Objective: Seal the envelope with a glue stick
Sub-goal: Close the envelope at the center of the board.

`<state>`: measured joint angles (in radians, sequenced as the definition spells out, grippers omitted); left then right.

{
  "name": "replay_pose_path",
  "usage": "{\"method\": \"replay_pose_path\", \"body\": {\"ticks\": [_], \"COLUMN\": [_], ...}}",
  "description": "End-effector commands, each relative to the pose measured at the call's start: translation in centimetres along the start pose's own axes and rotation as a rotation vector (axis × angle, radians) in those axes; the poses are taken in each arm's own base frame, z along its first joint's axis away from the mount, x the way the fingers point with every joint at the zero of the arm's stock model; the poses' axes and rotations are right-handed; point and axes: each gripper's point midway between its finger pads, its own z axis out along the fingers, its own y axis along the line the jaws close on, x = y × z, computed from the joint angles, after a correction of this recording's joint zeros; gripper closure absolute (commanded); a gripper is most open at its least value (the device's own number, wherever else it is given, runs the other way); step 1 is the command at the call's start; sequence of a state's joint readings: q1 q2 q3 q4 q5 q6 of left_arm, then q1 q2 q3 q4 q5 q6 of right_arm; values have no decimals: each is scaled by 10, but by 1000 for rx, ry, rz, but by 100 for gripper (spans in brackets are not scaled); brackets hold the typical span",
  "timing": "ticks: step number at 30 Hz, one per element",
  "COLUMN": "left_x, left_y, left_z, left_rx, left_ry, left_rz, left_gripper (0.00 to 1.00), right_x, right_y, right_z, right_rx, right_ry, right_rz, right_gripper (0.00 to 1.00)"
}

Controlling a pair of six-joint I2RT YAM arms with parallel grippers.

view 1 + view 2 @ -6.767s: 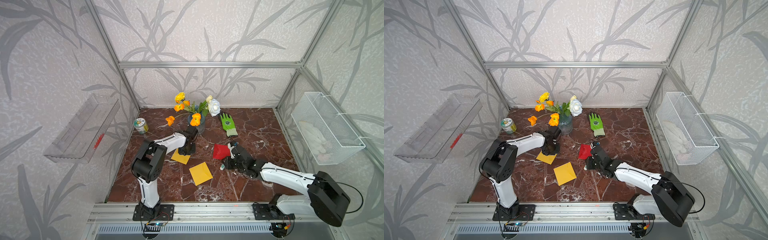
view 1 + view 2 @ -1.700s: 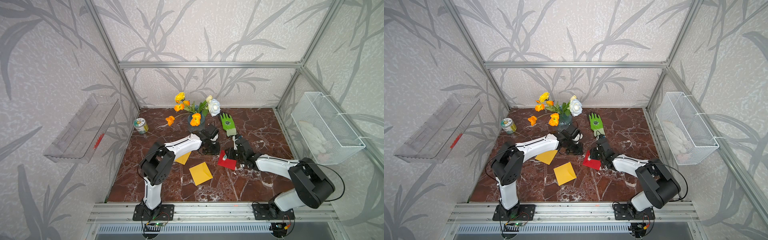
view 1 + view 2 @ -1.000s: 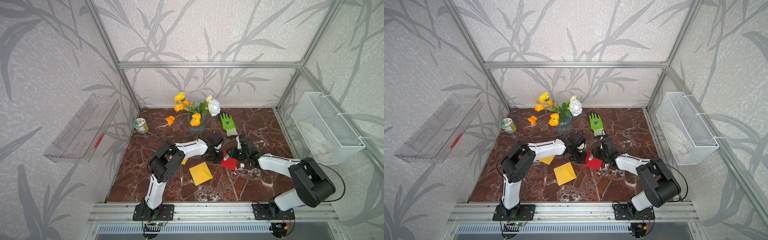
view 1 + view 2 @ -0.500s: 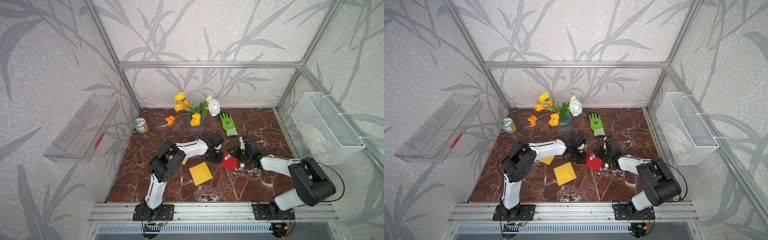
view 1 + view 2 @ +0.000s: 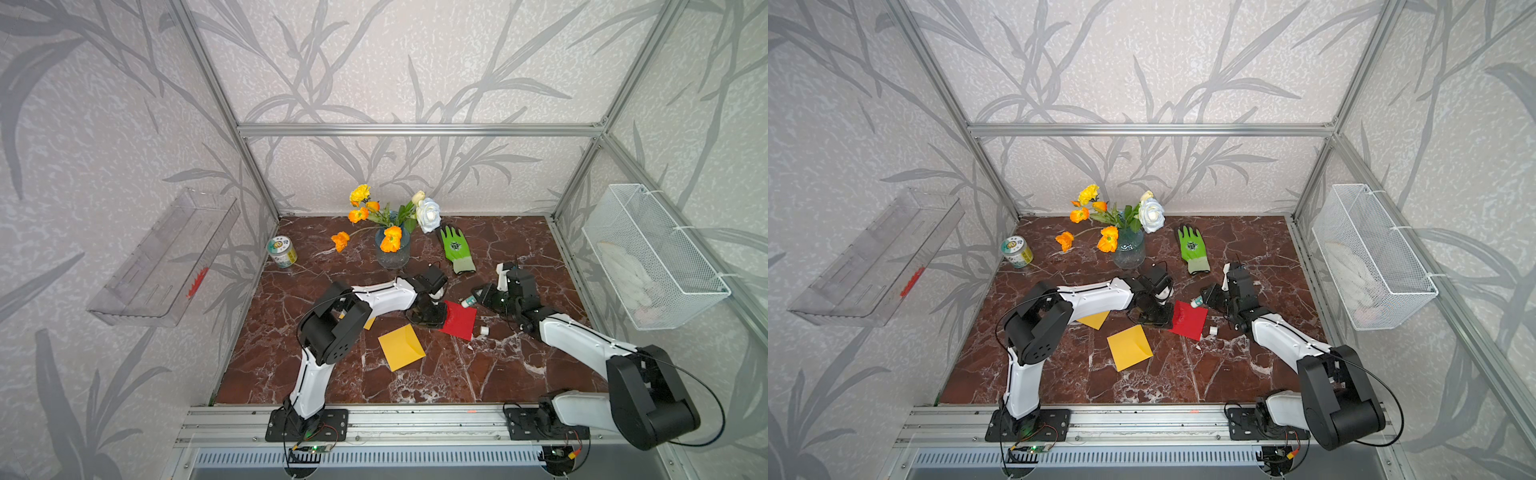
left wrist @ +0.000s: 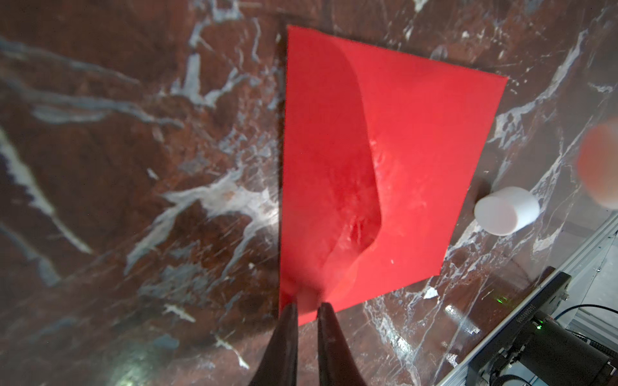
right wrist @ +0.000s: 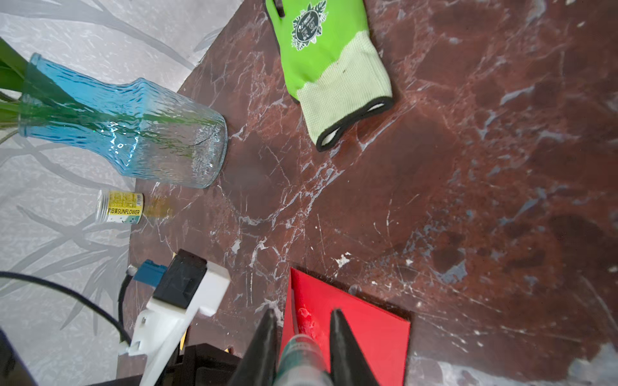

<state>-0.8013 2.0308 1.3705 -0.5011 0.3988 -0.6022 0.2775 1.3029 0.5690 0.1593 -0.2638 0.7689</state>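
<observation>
A red envelope (image 5: 460, 322) (image 5: 1191, 321) lies flat on the marble table, its flap folded down and glue smears along the flap's edge (image 6: 376, 160). My left gripper (image 5: 429, 318) (image 6: 308, 306) rests at the envelope's left edge with its jaws a narrow gap apart; whether they pinch the paper I cannot tell. My right gripper (image 5: 478, 297) (image 7: 303, 312) is shut on the glue stick (image 7: 301, 359) (image 5: 1196, 302), uncapped, with its tip at the envelope's far edge. The stick's white cap (image 5: 484, 331) (image 6: 505, 210) lies on the table to the right of the envelope.
A yellow envelope (image 5: 401, 347) lies in front of the left gripper and another (image 5: 369, 322) peeks from under the left arm. Behind stand a blue glass vase of flowers (image 5: 392, 251), a green glove (image 5: 457, 249) and a small can (image 5: 281, 251). A wire basket (image 5: 648, 257) hangs on the right wall.
The left gripper came over from the yellow envelope to the red one's left edge and stays there. The right wrist, with the glue stick, has drawn back a little to the right.
</observation>
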Motion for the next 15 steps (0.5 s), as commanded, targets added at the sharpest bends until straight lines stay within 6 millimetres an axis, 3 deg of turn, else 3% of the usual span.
{"method": "replay_pose_path", "body": {"ticks": [1,5,15], "left_x": [-8,-22,-39], "left_y": [-2,-6,-6], "left_z": [-9,-19,-18], "left_rx": [-26,-39,-45], "left_ry": [-13,-38,-43], "left_rz": [14,38,46], "left_gripper": [84,84,85], "right_x": [5,11,18], "right_y": [-4,-7,-13], "right_z": [-6,-7,-7], "right_rx": [9,12,21], "right_ry": [8,22,35], "right_rz": [-13,-9,-6], "right_gripper": [100,100,100]}}
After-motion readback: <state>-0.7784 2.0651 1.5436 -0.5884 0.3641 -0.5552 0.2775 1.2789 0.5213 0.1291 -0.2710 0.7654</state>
